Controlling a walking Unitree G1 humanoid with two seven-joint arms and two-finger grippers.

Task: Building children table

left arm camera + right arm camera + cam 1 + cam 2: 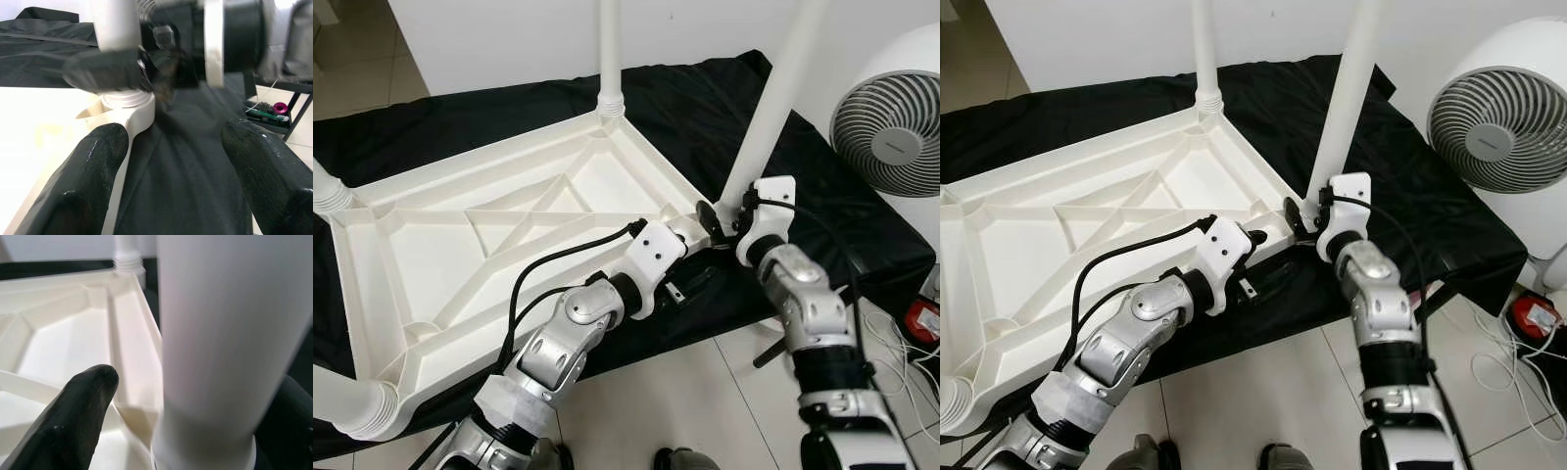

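Right hand (720, 223) around table leg (769, 117)

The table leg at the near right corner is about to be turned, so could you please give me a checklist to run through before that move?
1. Right gripper around the table leg near its base, a finger on each side: ok.
2. Fingers closed firmly on the leg: cannot tell.
3. Left gripper open and beside the corner socket, gripping nothing: ok.
4. Leg sitting straight in the socket: ok, it stands upright like the far leg.
5. Tabletop lying upside down on the black cloth: ok.
6. Fan apart from the leg: ok.
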